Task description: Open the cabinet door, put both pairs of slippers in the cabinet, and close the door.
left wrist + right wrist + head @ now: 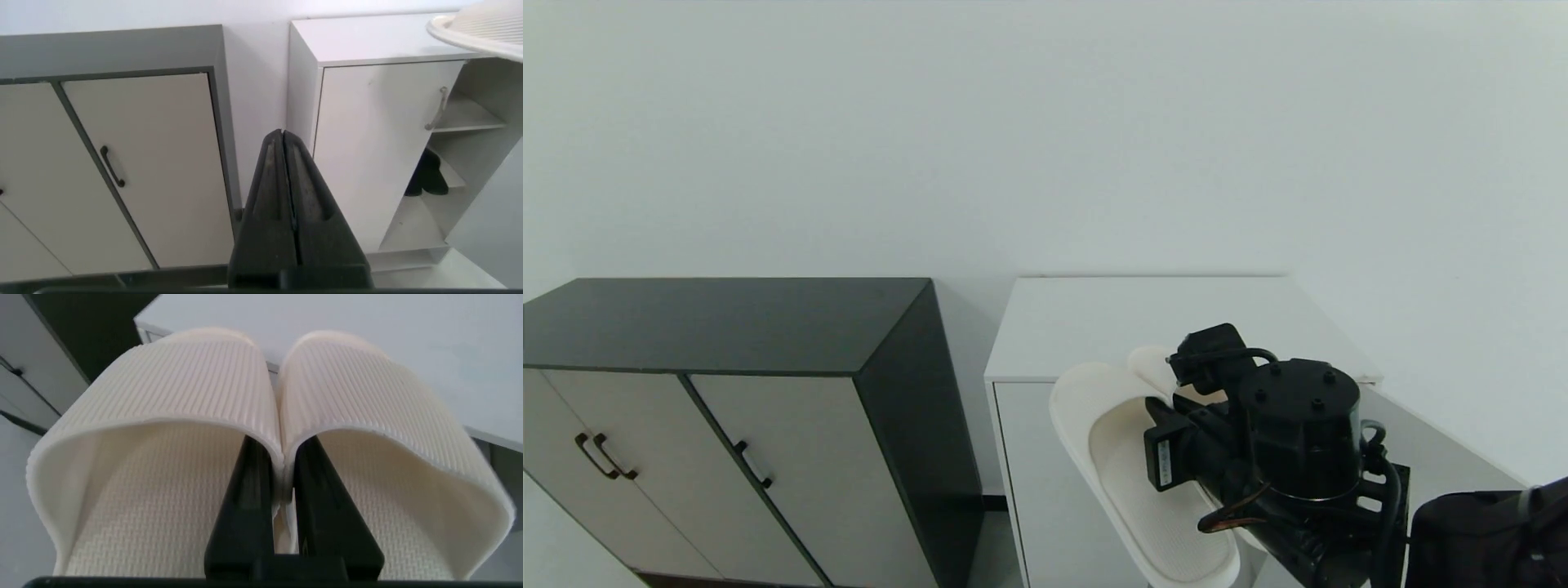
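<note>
R hand (283, 461) is clenched on the cream slippers (163, 400). Its two black fingers (249, 506) run up under the straps, one inside each slipper, and pinch the two inner strap walls together. The gap betw. the fingers is narrow, w/ only those pressed walls in it. The slippers sit side by side, touching along the middle, ribbed straps toward the wrist cam.

In the head view the pair (1143, 498) is held up in front of the white cabinet (1143, 318), soles tilted, toe ends approx. level w/ the cabinet's top front edge. Can't tell whether they touch the cabinet.

L hand (283, 147) is fully closed, fingers flat against each other, nothing betw. them and touching nothing. It sits apart from the furniture and points toward the gap betw. the two cabinets.

On the white cabinet, one door (384, 147) w/ a metal handle (437, 106) looks flush w/ the front. Beside it the inside is open, shelves showing. A dark pair (429, 175) sits on a lower shelf, too small to tell what kind of footwear.

The black-topped cabinet (727, 318) stands just to the left of the white one, light doors shut, dark handles on them.
</note>
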Robot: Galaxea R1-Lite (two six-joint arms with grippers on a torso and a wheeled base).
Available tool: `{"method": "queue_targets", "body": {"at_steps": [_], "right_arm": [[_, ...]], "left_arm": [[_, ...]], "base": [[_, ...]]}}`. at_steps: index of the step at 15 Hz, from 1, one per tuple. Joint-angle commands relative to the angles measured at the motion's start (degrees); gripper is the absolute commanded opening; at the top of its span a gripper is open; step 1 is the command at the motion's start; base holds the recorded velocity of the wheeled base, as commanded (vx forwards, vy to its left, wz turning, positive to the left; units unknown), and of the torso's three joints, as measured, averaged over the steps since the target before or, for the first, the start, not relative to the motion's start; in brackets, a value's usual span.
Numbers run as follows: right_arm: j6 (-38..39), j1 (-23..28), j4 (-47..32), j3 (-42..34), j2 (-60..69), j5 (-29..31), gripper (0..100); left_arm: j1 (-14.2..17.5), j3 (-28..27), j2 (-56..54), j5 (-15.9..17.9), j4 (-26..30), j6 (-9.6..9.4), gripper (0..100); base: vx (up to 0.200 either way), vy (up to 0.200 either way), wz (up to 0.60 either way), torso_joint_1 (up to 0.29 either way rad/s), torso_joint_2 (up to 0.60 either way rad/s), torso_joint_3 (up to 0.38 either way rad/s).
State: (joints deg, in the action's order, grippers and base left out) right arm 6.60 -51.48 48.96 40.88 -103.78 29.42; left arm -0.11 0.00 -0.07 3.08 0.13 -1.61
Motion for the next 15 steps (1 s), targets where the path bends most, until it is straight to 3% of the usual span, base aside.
{"method": "queue_targets", "body": {"at_steps": [1, 10, 15], "right_arm": [[0.00, -0.02, 0.00, -0.01, 0.59, 0.03, 0], [-0.35, -0.29, 0.00, -0.01, 0.68, 0.03, 0], [-0.35, -0.37, 0.00, -0.01, 0.68, 0.03, 0]], "left_arm": [[0.02, 0.00, 0.16, -0.01, 0.04, 0.03, 0], [0.02, 0.00, 0.07, -0.01, 0.04, 0.12, 0], [0.02, 0.00, 0.07, -0.01, 0.04, 0.12, 0]], "base": [[0.000, 0.000, 0.00, 0.000, 0.00, 0.000], [0.000, 0.000, 0.00, 0.000, 0.00, 0.000], [0.000, -0.200, 0.00, 0.004, 0.01, 0.001]]}}
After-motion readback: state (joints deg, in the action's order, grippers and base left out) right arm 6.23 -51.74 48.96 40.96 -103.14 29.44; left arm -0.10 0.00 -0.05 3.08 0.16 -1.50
